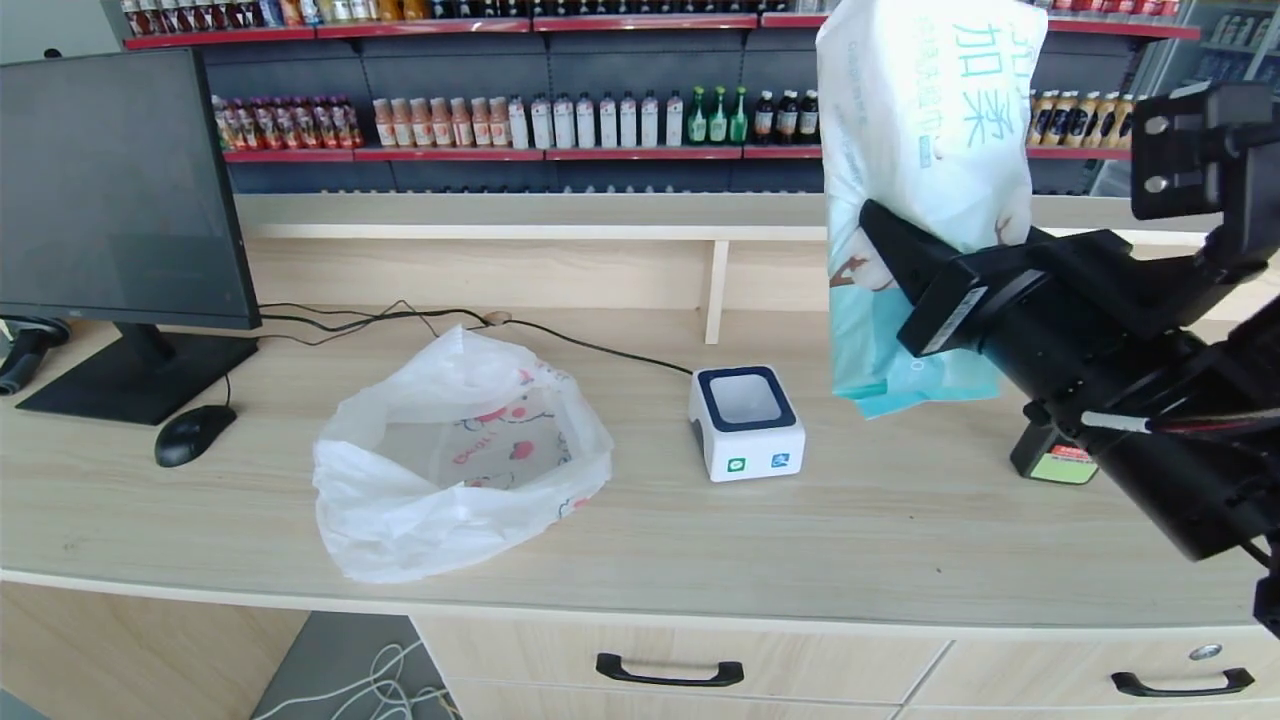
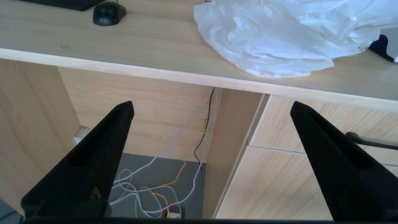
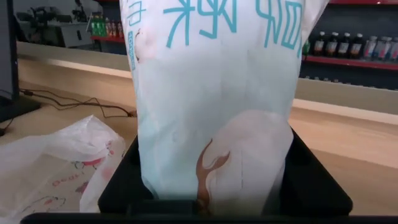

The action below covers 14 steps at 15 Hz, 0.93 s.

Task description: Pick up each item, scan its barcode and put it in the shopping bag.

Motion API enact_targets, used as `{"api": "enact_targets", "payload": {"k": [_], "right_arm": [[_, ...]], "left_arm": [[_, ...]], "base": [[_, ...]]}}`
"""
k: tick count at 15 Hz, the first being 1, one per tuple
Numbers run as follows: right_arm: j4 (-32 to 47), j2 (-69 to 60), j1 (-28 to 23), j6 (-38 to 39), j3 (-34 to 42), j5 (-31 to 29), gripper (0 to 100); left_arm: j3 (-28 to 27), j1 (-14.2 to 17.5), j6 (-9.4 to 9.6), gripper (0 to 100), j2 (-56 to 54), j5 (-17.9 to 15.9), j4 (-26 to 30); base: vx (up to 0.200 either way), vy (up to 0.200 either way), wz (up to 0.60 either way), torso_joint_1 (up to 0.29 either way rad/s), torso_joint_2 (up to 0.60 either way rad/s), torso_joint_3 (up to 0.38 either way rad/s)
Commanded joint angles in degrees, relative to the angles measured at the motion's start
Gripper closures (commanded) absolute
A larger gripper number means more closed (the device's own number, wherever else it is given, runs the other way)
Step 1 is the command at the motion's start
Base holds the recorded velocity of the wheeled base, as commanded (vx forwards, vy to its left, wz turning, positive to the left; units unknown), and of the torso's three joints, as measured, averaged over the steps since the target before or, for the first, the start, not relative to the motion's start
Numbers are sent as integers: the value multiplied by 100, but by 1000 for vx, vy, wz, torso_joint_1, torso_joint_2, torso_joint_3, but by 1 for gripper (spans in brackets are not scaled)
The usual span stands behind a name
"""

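Head view: a white cube-shaped barcode scanner with a dark-framed window (image 1: 746, 420) sits on the light wooden counter (image 1: 900, 540). Up and to the robot's right of the scanner, clear of the counter, the right gripper (image 1: 893, 262) holds a tall white-and-teal soft plastic pack (image 1: 920, 170) roughly upright, clamped around its lower half. Left of the scanner lies a thin white plastic shopping bag with red print (image 1: 400, 520), its mouth open upward. Farther right of the scanner than the pack, a small dark item with a green label (image 1: 1055, 462) stands on the counter.

Left wrist view: the left gripper (image 2: 211, 162) hangs below the counter edge on the bag's side of the scanner. Its jaws are spread wide with nothing between them. The shopping bag (image 2: 280, 37) spills toward the edge above.

Right wrist view: the pack (image 3: 214, 106) sits squeezed between the black fingers (image 3: 118, 180) of the right gripper (image 3: 214, 180). The shopping bag (image 3: 56, 162) is low beyond it.

The step in hand looks like the scan. No barcode shows on any visible face, so the wrist probably needs to turn until the coded side faces the scanner window. Then lower the pack close above the window and pause there. The pack is soft, so move slowly to stop its tall top swaying.
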Motion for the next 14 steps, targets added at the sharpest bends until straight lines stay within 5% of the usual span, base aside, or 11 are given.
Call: {"api": "enact_targets", "payload": {"k": [1,5,9,14], "right_arm": [[-330,-99,26,10,40,52,100],[-1411,-108,17,124,787,122,100],[-1648,-108,17,256,1235,122,100],[-1982,-55,9,344,1463,104,100]], "left_arm": [[-1,-4,-4,0,-2,3,0],[-1,-4,5,0,-2,3,0],[7,-4,-4,0,-2,3,0],[-1,-4,-4,0,-2,3,0]], "base": [[0,0,0,0,0,0],[0,0,0,0,0,0],[0,0,0,0,0,0],[-200,0,0,2,6,2]]}}
